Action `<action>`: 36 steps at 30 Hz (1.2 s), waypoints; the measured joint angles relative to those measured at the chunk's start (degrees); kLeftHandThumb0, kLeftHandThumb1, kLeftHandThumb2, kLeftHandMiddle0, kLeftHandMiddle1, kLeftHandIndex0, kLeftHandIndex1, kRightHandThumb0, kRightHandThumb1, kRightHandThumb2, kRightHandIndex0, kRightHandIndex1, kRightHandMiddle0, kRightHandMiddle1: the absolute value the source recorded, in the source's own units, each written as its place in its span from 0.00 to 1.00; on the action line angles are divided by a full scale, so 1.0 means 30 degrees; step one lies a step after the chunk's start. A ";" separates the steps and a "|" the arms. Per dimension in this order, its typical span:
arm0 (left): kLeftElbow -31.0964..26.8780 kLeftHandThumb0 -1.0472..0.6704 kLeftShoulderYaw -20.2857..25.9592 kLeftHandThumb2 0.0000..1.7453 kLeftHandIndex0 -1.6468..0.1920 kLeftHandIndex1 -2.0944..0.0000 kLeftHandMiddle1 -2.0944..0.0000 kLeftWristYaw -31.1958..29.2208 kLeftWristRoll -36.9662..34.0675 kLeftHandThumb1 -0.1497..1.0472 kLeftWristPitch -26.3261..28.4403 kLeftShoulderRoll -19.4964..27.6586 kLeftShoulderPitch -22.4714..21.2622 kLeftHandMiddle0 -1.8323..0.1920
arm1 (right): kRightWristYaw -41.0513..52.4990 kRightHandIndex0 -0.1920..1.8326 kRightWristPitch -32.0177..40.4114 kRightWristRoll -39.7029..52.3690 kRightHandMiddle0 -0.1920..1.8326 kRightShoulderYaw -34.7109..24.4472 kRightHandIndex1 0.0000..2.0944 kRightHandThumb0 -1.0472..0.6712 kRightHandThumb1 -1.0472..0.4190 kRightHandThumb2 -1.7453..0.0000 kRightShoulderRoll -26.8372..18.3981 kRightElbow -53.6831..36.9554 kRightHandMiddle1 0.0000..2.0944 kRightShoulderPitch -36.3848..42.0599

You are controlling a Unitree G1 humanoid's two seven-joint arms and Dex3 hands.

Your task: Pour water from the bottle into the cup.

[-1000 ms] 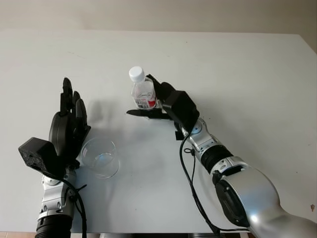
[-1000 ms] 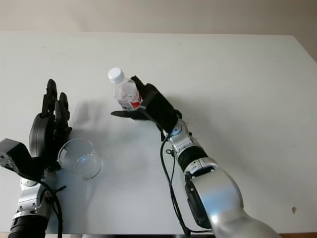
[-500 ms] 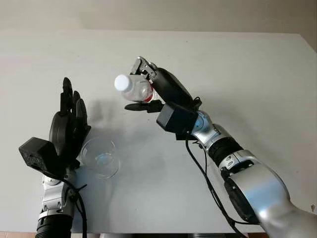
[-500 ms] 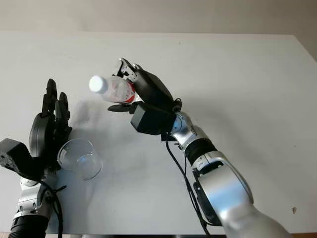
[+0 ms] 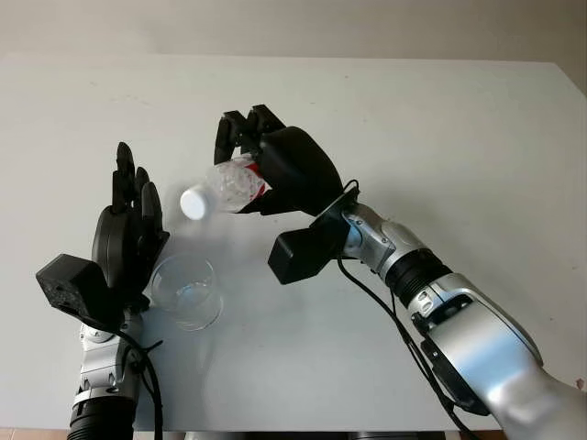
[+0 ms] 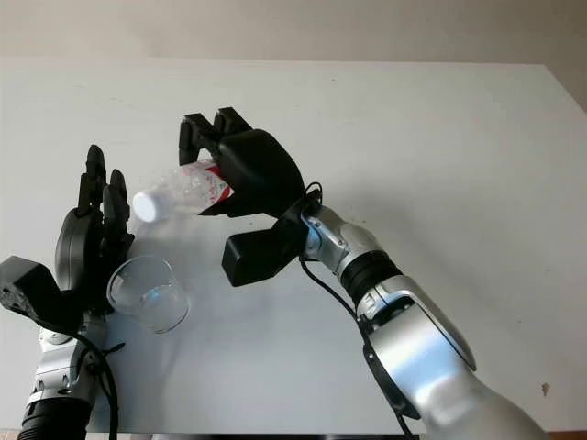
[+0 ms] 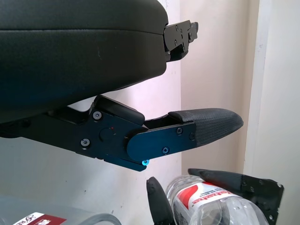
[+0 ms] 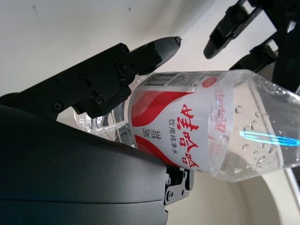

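Clear plastic caught the light where the bottle [image 5: 229,188] lay tipped nearly on its side above the white table [image 5: 440,128], clasped in the right hand [image 5: 275,170] with the black fingers [image 5: 240,128] curled over its red-and-white label. Its white cap [image 5: 193,203] was on and pointed toward the near left, higher than the rest of the bottle. The right wrist view showed droplets clinging inside the clear wall (the printed label sat just beside the hand's shell).

Down on the table, at the near left, stood the cup [image 5: 186,291], a clear glass tumbler, upright. The capped end of the bottle hung above and a little beyond the cup's far rim, apart from it.

At the left side of the cup was the left hand [image 5: 128,234], open and holding nothing, its fingers pointing toward the far edge of the table. Its palm stood just beside the cup's wall; whether it touched the glass I could not tell.
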 measured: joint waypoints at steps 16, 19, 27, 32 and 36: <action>0.0152 0.14 -0.0139 0.34 1.00 1.00 1.00 0.0262 0.0079 1.00 -0.0079 -0.0019 -0.0114 1.00 | -0.6022 0.56 0.2588 -0.5079 0.43 0.2943 1.00 0.45 0.03 0.93 -0.1102 -0.2281 1.00 -0.0743; 0.0183 0.13 -0.0154 0.34 1.00 1.00 1.00 0.0281 0.0082 1.00 -0.0080 -0.0022 -0.0127 1.00 | -0.7023 0.56 0.3227 -0.5993 0.44 0.3484 1.00 0.45 0.02 0.94 -0.1251 -0.2320 1.00 -0.0922; 0.0229 0.13 -0.0222 0.34 1.00 1.00 1.00 0.0386 0.0114 1.00 -0.0187 -0.0082 -0.0198 1.00 | -0.8812 0.57 0.3722 -0.7598 0.45 0.4705 1.00 0.43 0.00 0.93 -0.1735 -0.2337 1.00 -0.2274; 0.0237 0.13 -0.0241 0.34 1.00 1.00 1.00 0.0434 0.0129 1.00 -0.0192 -0.0099 -0.0210 1.00 | -0.9201 0.58 0.3773 -0.8117 0.44 0.5316 1.00 0.41 0.00 0.94 -0.2232 -0.2607 1.00 -0.2304; 0.0237 0.13 -0.0296 0.34 1.00 1.00 1.00 0.0435 0.0180 1.00 -0.0196 -0.0127 -0.0214 1.00 | -0.9484 0.60 0.3485 -0.8381 0.46 0.5618 1.00 0.40 0.00 0.93 -0.2559 -0.2686 1.00 -0.2612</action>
